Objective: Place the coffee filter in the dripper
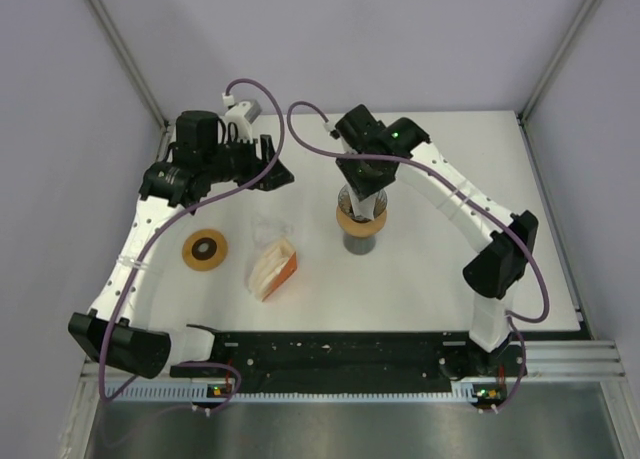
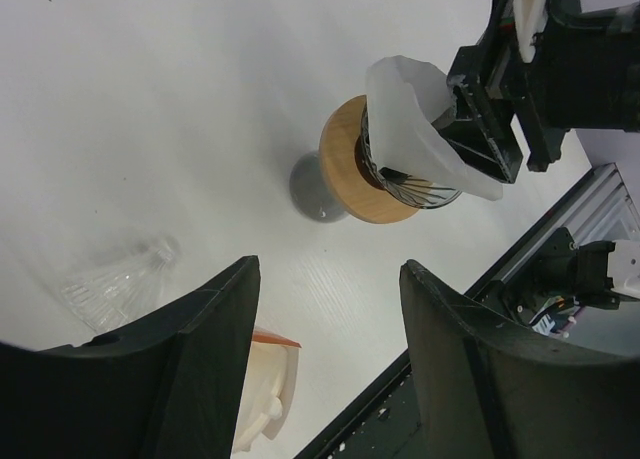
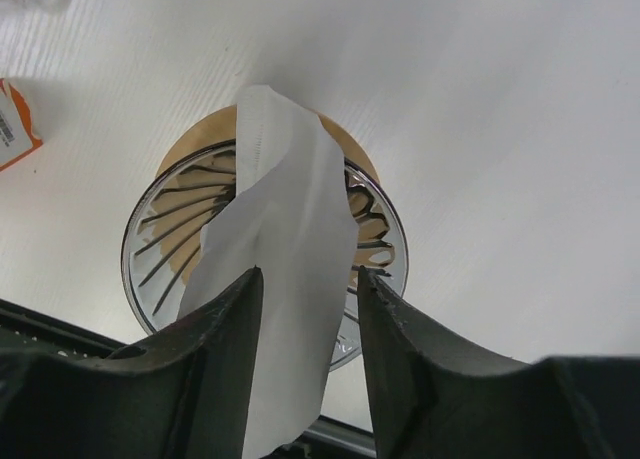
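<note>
White tabletop (image 1: 466, 161) between pale walls: just right of centre stands a glass dripper (image 3: 165, 234) with a wooden collar, and the right gripper (image 3: 308, 279) is open around a white paper coffee filter (image 3: 285, 209), tilted at the dripper's ribbed mouth. At ten o'clock the left gripper (image 2: 328, 274) hovers with its fingers apart. An orange-and-white filter pack (image 1: 272, 269) lies at eight o'clock from the dripper.

White coffee filter (image 3: 290, 229), centre of the right wrist view, is looking like thin matt paper, softly creased. Beneath it, the dripper (image 3: 372, 219) is gleaming as ribbed clear glass, its collar (image 2: 345, 169) showing smooth pale wood. The white table (image 3: 480, 99) is appearing matt.
</note>
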{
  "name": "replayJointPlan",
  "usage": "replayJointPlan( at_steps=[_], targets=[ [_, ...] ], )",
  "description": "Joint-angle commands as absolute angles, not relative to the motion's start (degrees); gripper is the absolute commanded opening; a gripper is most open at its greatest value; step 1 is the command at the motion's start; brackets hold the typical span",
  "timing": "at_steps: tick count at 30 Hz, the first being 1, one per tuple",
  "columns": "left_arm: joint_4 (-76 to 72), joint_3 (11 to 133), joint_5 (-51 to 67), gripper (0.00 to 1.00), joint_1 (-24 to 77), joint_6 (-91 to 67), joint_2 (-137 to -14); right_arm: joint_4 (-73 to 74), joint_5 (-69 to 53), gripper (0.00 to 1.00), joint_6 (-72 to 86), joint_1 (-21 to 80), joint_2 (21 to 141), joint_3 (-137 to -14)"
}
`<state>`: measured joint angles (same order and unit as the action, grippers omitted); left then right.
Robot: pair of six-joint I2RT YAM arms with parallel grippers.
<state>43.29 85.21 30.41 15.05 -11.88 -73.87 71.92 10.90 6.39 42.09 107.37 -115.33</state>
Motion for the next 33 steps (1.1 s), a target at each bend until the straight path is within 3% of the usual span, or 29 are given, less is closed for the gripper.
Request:
replayJointPlan(
  at_steps=[1, 6, 12, 15, 16, 18, 19, 22, 26, 33],
  targets=[
    [40.34, 84.90, 31.11, 0.64, 15.21, -10.99, -74.27, 71.54, 14.06, 0.46, 6.42, 41.57, 105.30, -120.84],
    [40.43, 84.99, 31.38, 0.64, 15.21, -10.81, -74.44, 71.28, 14.68, 0.53, 4.57, 41.75, 103.45, -122.78],
    [40.61, 84.99, 31.46, 0.64, 15.21, -10.55, -74.44, 69.97, 15.11, 0.53, 2.90, 42.01, 100.64, -124.19],
    [40.61, 85.08, 31.64, 0.64, 15.21, -10.46, -74.53, 67.51, 16.17, 0.44, 1.59, 42.63, 98.27, -122.70],
    [40.61, 85.08, 31.64, 0.64, 15.21, -10.46, -74.53, 66.28, 16.17, 0.34, 1.41, 42.80, 97.30, -121.65],
    [40.61, 85.08, 31.73, 0.65, 15.21, -10.46, -74.53, 64.08, 13.73, 0.03, 0.97, 42.89, 95.46, -118.41],
    [40.61, 85.08, 31.82, 0.65, 15.21, -10.37, -74.53, 62.68, 11.62, 0.00, 0.79, 42.98, 94.58, -116.74],
    [40.69, 84.99, 31.64, 0.65, 15.21, -10.11, -74.53, 60.12, 3.88, 0.00, 0.35, 42.98, 92.99, -111.81],
    [40.61, 84.38, 31.12, 0.67, 15.21, -9.76, -74.27, 60.03, 8.16, 0.00, 2.19, 42.98, 94.30, -108.64],
    [40.17, 83.41, 31.29, 0.67, 15.21, -9.93, -73.83, 60.12, 5.01, 0.00, 4.30, 42.98, 99.22, -108.10]
  ],
)
